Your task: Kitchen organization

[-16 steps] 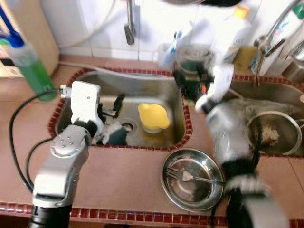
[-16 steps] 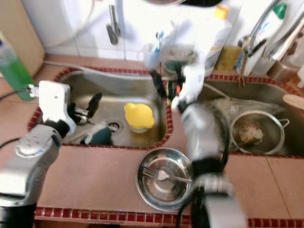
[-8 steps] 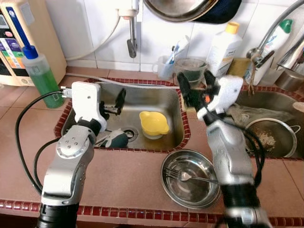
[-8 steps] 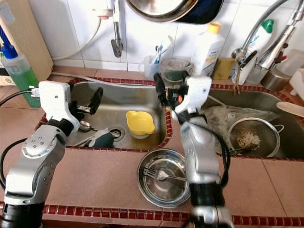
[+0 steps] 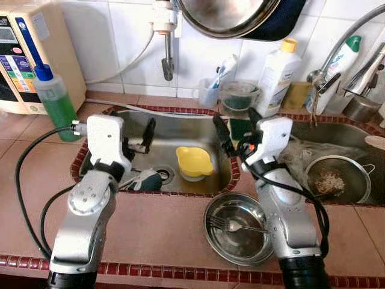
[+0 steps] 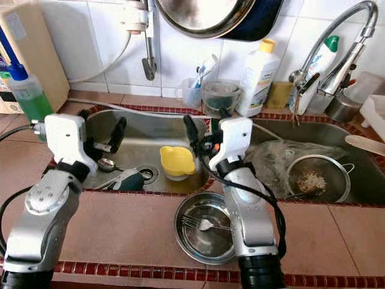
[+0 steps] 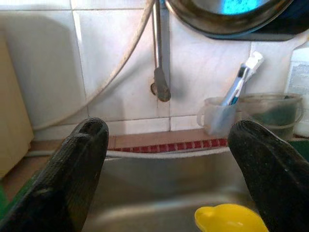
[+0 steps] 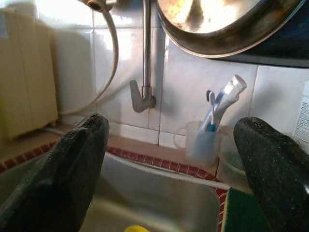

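Fingers of right gripper spread wide, now lower beside yellow bowl; left gripper likewise open.

Even, bright light falls across the steel sink, its basin floor shadowed under the near rim. Glare glints off the pan hanging above the sink, with a blue flare in the left wrist view. Head views are sharp; both wrist views blur the near black fingers.

A brown tiled counter with a red mosaic edge carries a steel bowl just in front of the sink; a green soap bottle stands left of the sink.
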`<state>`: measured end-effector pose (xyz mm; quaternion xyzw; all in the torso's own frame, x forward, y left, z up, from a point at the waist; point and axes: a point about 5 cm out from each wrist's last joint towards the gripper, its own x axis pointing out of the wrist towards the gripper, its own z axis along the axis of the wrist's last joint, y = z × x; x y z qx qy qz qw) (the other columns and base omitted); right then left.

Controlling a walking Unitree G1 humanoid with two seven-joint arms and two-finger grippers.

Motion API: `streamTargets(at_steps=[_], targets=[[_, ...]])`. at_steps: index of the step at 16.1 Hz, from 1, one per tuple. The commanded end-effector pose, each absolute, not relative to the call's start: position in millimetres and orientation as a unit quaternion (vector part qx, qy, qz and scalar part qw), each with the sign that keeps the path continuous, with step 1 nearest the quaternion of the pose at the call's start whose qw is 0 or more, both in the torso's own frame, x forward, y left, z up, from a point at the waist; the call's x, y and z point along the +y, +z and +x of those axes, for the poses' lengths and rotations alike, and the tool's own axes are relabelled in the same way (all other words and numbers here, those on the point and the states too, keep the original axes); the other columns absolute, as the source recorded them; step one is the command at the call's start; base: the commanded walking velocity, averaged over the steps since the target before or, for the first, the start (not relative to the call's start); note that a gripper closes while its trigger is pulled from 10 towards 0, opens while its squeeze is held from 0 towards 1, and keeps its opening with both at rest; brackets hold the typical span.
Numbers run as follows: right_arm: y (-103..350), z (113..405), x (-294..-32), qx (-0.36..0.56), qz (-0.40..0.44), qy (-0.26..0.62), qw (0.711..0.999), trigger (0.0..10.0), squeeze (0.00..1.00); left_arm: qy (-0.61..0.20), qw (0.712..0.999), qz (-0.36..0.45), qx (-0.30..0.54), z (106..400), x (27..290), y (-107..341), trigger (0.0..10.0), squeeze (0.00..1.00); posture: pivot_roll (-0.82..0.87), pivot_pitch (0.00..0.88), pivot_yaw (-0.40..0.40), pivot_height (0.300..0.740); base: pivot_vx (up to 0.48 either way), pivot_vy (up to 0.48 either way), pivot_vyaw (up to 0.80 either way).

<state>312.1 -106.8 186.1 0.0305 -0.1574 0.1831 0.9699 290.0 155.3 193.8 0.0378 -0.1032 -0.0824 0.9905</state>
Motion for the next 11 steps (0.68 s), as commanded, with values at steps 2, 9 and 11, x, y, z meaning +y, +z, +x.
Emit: streamTargets(at_steps=[2,9,11], targets=[[187.3,315.6,-110.9,-0.163,0.027,0.175,0.971,10.0,0.0,-0.081,0.99,0.033,-0.113,290.4,155.9,190.6,10.0,0.0,-0.01,0.0,-0.03,0.74,0.0,0.0,0.0],[157.9,317.5,-118.4,-0.137,-0.005,0.155,0.978,10.0,0.0,-0.056,0.992,0.023,-0.107,287.5,163.8,161.8,10.0,0.0,-0.01,0.0,-0.037,0.74,0.0,0.0,0.0],[157.8,317.6,-119.8,-0.142,-0.007,0.152,0.978,10.0,0.0,-0.062,0.992,0.014,-0.111,287.2,161.7,162.5,10.0,0.0,-0.01,0.0,-0.03,0.74,0.0,0.0,0.0]])
